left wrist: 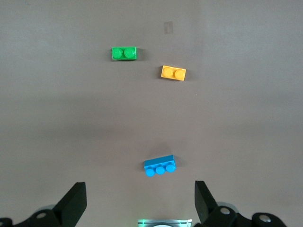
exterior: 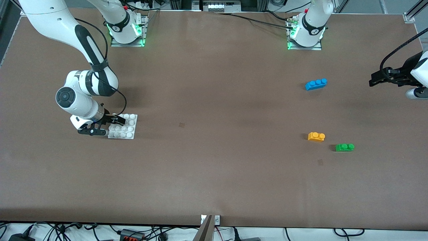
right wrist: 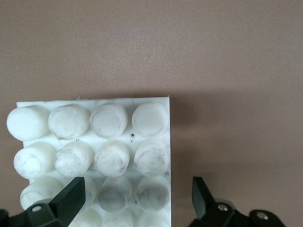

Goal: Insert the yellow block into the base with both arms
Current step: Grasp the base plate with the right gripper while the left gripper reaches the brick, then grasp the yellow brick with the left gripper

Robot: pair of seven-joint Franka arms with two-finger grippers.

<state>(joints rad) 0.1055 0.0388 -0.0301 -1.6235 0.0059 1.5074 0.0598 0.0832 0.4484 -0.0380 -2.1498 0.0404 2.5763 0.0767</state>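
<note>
While down low at the right arm's end of the table (exterior: pixel 207 174), right gripper (exterior: pixel 106 124) at the base (exterior: pixel 125 129), fingers spread wide and holding nothing. One finger (right wrist: pixel 68 201) over the studs, the other finger (right wrist: pixel 201 196) off the base's edge above bare tabletop, as seen in the right wrist view. Base (right wrist: pixel 94 142) flat on the table, square, white, studs scuffed.

Left gripper (exterior: pixel 376 80) up in the air at the left arm's end, close to the table's edge, fingers wide apart, empty. Both fingertips (left wrist: pixel 75 201) seen in the left wrist view, with the bricks laid out below.

Yellow block (exterior: pixel 316 136) flat on the table toward the left arm's end, well apart from the base. Green brick (exterior: pixel 344 147) just beside it, slightly nearer the front camera, not touching. Blue brick (exterior: pixel 316 84) farther from the front camera than both, well apart from them. Same three in the left wrist view: yellow block (left wrist: pixel 173 73), green brick (left wrist: pixel 124 53), blue brick (left wrist: pixel 160 166).

Wide stretch of bare brown tabletop between base and bricks; broad open strip along the edge nearest the front camera.

No readable writing on bricks or base.
</note>
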